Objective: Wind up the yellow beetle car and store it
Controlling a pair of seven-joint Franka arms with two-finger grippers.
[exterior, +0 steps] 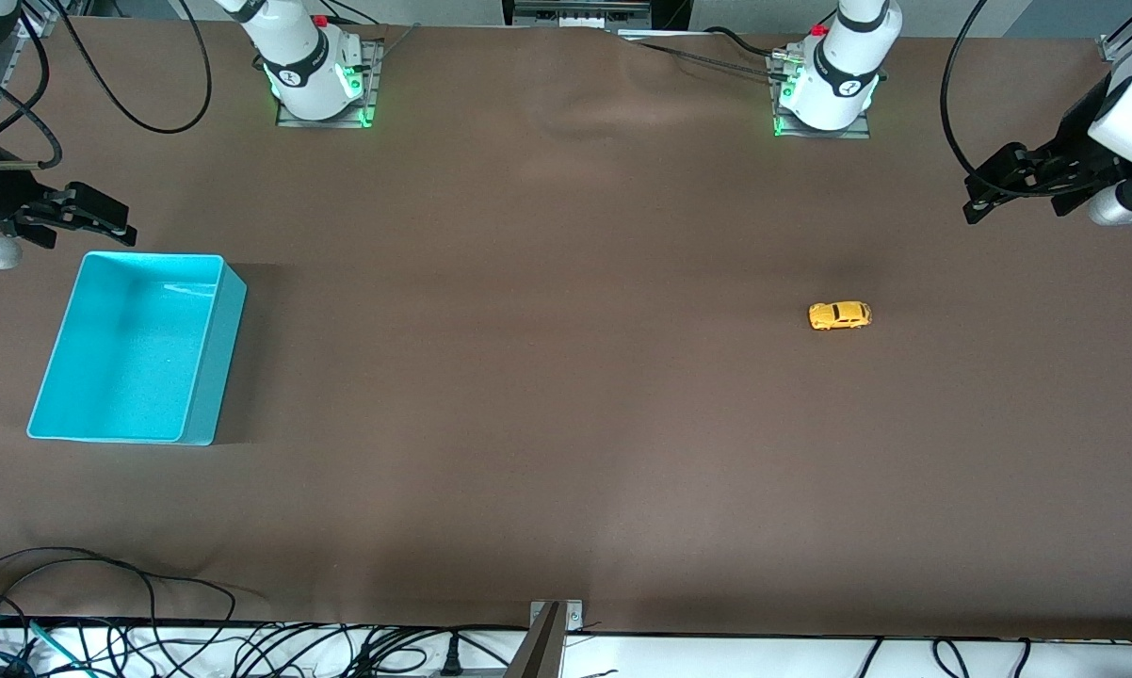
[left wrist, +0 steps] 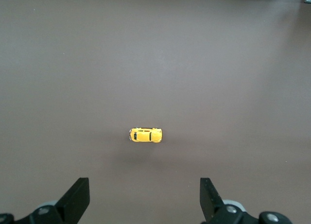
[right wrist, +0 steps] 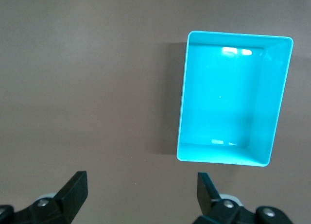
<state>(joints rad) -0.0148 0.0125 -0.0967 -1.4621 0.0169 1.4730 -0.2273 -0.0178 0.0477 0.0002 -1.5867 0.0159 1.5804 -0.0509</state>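
Note:
The yellow beetle car (exterior: 840, 315) stands on its wheels on the brown table toward the left arm's end, small and rounded with dark windows; the left wrist view shows the car (left wrist: 145, 135) from above. My left gripper (exterior: 976, 202) hangs open high over the table at that end, apart from the car, nothing between its fingers (left wrist: 78, 197). The turquoise bin (exterior: 62, 358) sits empty toward the right arm's end, its rim (right wrist: 186, 95) clear in the right wrist view. My right gripper (exterior: 123, 233) hovers open beside the bin's corner, its fingers (right wrist: 74, 190) holding nothing.
Brown cloth covers the whole table (exterior: 528, 377). Both arm bases (exterior: 316, 85) stand along the edge farthest from the front camera. Loose cables (exterior: 105, 621) and a metal bracket (exterior: 552, 626) lie at the nearest edge.

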